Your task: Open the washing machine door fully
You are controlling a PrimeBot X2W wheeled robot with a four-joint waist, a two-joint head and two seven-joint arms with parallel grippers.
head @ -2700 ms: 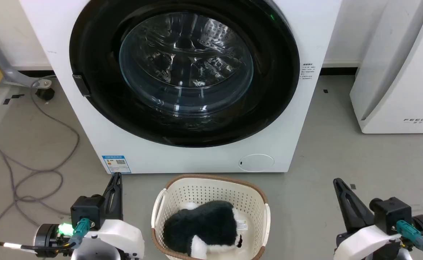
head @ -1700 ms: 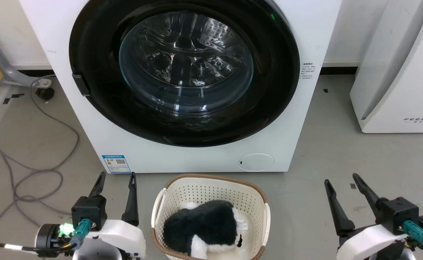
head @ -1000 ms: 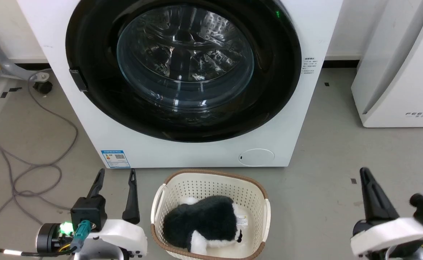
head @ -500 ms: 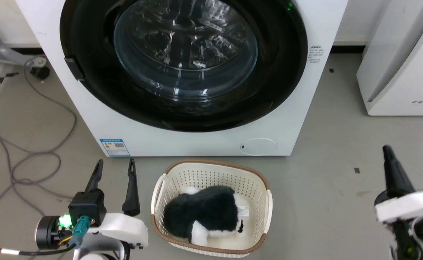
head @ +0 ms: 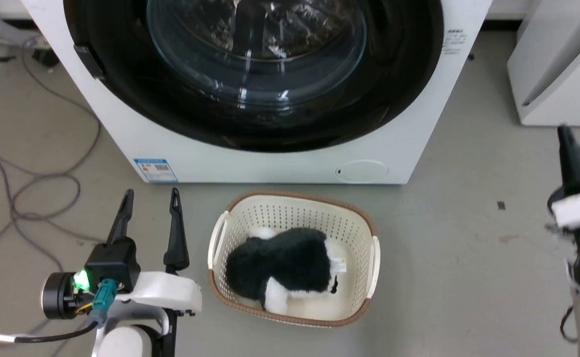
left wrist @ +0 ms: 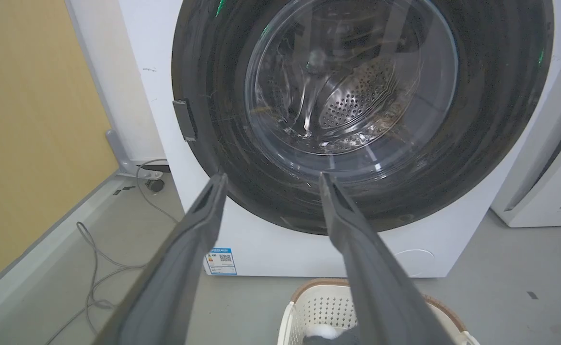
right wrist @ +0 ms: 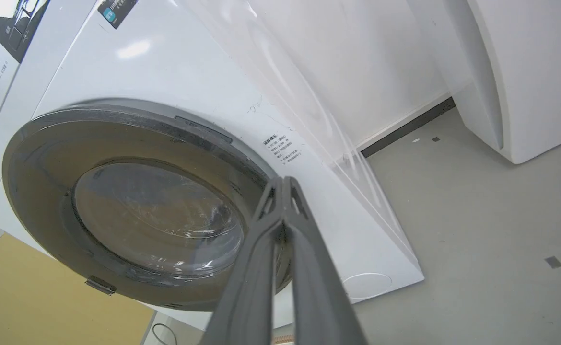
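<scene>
The washing machine (head: 270, 166) is a white box at the top of the head view. Its door (head: 255, 49), a glossy black ring around a clear glass bowl, lies flat against the front. A small dark block (head: 86, 62) sits on the door's left rim. My left gripper (head: 150, 193) is open at the lower left, near the floor, short of the machine and empty. The left wrist view shows the left gripper (left wrist: 273, 176) pointing at the door (left wrist: 352, 96). My right gripper (head: 563, 133) is low at the right edge. In the right wrist view the right gripper (right wrist: 283, 181) is shut, fingertips touching, before the door (right wrist: 156, 211).
A cream basket (head: 364, 233) holding a black and white plush toy (head: 285, 265) stands on the grey floor between my arms. A white appliance (head: 557, 64) stands at the right. Grey cables (head: 32, 198) lie at the left, beside a yellow wall (left wrist: 26, 124).
The camera has tilted down and moved closer, so the machine sits higher in the picture. Both grippers opened; the right one then shut and moved forward along the right edge. The door has not moved.
</scene>
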